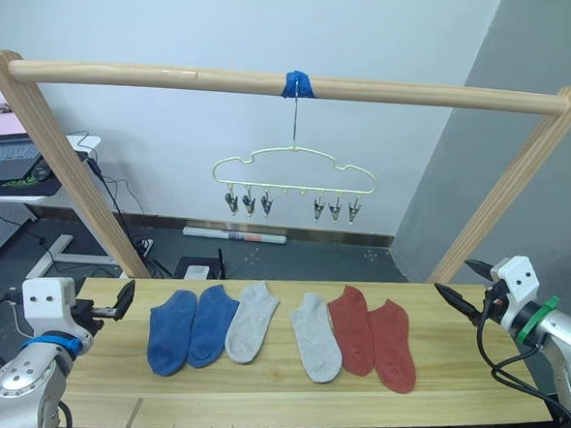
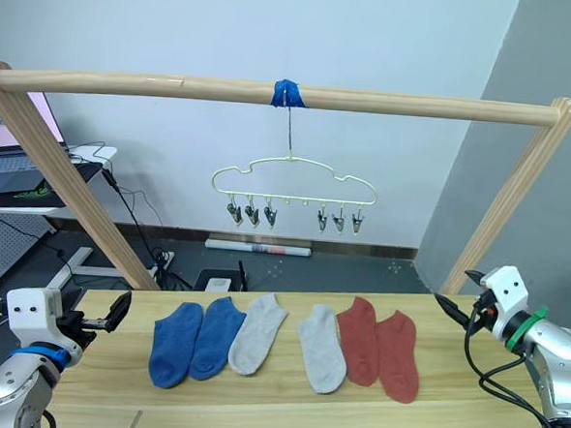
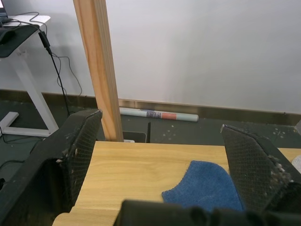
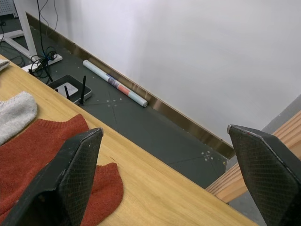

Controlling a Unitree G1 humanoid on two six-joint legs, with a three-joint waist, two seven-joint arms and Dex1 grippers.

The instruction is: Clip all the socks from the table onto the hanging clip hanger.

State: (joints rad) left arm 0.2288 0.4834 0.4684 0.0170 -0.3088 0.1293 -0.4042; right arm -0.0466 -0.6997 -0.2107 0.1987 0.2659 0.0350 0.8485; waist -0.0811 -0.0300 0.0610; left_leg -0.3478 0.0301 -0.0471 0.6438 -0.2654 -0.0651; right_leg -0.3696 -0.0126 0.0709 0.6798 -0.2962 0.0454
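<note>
On the table (image 1: 450, 379) lie two blue socks (image 1: 191, 330), two light grey socks (image 1: 251, 321) and two rust red socks (image 1: 373, 338), side by side in a row. The pale-yellow clip hanger (image 1: 294, 172) hangs above and behind them with nothing in its silver clips (image 1: 247, 205). My left gripper (image 1: 122, 299) hovers open at the table's left end, left of the blue socks. The left wrist view has a blue sock's cuff end just ahead of its fingers (image 3: 77, 150). At the table's right end my right gripper (image 1: 464, 283) is open, right of the red socks (image 4: 42, 146).
The hanger's hook hangs at blue tape (image 1: 298, 83) on a round wooden pole (image 1: 158, 75). The pole's slanted posts (image 1: 74, 182) rise at both back corners of the table. A desk with a laptop (image 1: 8, 149) stands far left. A rolled tube (image 1: 234, 235) lies on the floor behind.
</note>
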